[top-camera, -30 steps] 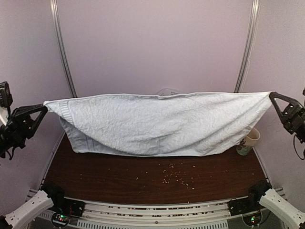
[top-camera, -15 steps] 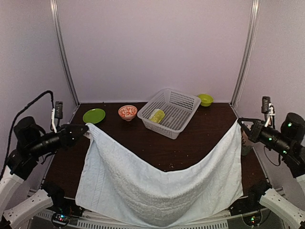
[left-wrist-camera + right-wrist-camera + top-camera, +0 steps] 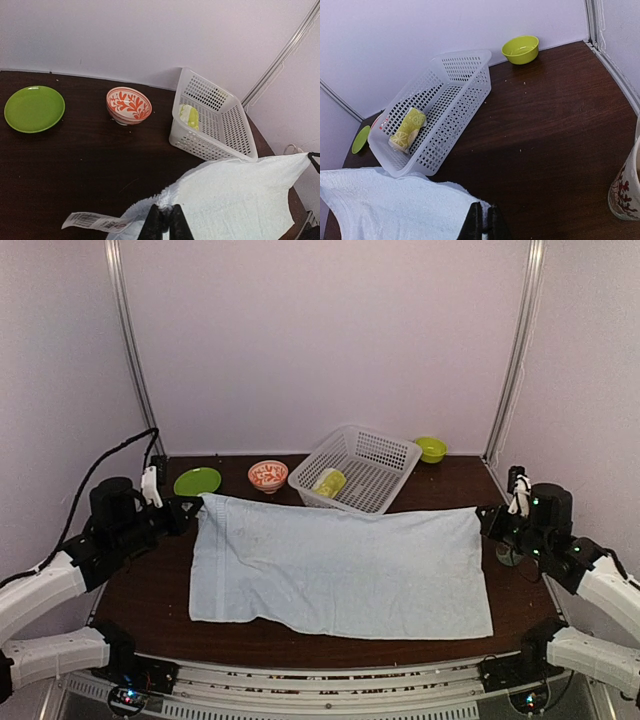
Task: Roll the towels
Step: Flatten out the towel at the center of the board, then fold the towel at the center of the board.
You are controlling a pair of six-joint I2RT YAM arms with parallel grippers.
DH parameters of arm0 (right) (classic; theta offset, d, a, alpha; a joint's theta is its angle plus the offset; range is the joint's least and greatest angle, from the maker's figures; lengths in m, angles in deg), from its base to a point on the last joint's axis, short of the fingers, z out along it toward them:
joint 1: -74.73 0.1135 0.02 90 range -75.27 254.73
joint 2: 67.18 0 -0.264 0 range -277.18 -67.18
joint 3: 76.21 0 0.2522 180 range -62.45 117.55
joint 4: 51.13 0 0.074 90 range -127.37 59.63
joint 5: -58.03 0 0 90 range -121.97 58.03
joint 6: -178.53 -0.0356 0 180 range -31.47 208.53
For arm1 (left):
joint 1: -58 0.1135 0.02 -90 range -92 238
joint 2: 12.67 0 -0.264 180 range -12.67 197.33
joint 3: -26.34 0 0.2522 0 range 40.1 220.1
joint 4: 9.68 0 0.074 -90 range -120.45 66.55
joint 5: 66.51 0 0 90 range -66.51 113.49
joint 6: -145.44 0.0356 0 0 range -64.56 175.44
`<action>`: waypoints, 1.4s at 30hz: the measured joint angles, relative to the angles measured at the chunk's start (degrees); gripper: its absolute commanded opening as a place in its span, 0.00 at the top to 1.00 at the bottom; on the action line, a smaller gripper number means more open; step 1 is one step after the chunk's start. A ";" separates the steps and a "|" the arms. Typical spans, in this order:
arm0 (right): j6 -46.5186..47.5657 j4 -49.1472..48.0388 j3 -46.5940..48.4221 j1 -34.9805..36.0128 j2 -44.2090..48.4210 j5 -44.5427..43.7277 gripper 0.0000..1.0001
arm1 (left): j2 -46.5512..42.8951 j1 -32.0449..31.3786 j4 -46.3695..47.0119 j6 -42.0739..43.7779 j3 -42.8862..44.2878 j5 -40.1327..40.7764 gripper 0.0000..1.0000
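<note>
Your left gripper (image 3: 193,506) and right gripper (image 3: 486,516) each clamp a far corner of the pale blue towel (image 3: 340,565) | it lies spread flat on the table (image 3: 150,592) | held taut, likely so you can roll it evenly.

Cream ceramic cup with red plant print (image 3: 626,192): cut off at right edge, right wrist view. White fabric tag (image 3: 92,221) on pale blue cloth towel (image 3: 235,200): lettering too small to read.
</note>
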 measured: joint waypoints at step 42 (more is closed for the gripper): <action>-8.74 8.04 -9.55 -0.17 20.20 1.36 1.00 | -30.38 0.09 -11.61 -4.74 -17.59 4.24 1.00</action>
